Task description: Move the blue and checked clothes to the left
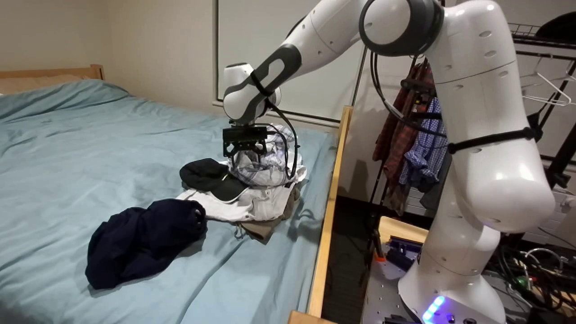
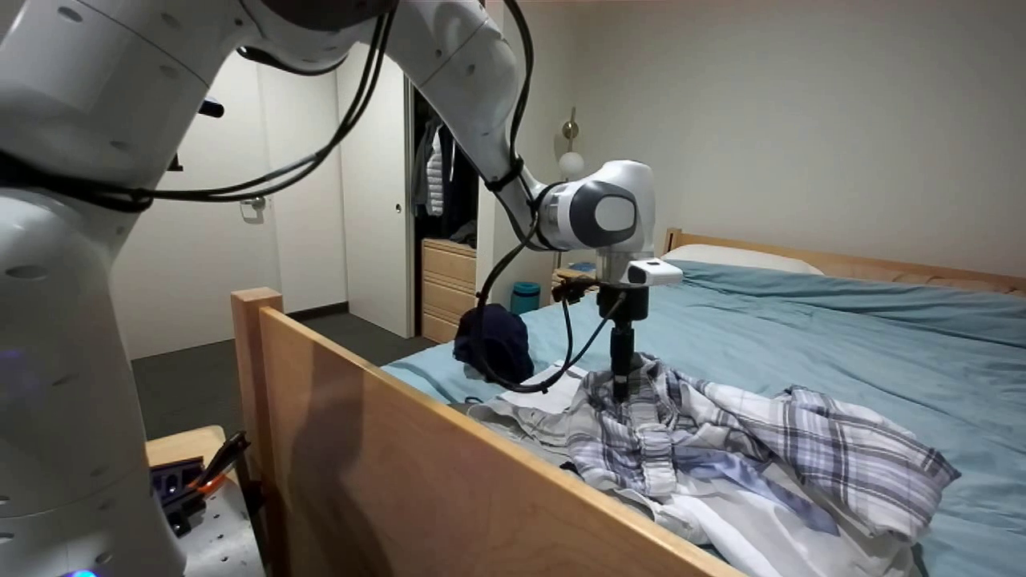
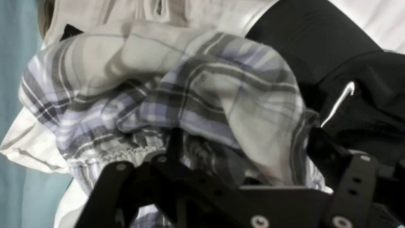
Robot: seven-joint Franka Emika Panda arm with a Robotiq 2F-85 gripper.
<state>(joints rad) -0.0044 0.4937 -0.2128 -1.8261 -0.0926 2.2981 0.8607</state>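
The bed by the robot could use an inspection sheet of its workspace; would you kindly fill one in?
Surface: blue bed sheet, wrinkled.
Job's things: checked clothes crumpled on pale clothes; dark blue clothes bundled beside them.
Clutter: black cap beside the checked clothes.
Tool: open, pointing down at the checked clothes; contact unclear.
Cables: black, hanging in a loop beside the tool.
Surroundings: wooden board at the sheet's edge; hanging shirts in an exterior view.

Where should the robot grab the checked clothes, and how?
Probably by the bunched folds beside the gathered band, coming straight down from above. The checked clothes lie crumpled, so those folds rise up for the open gripper to pinch. Mind the black cap close beside.
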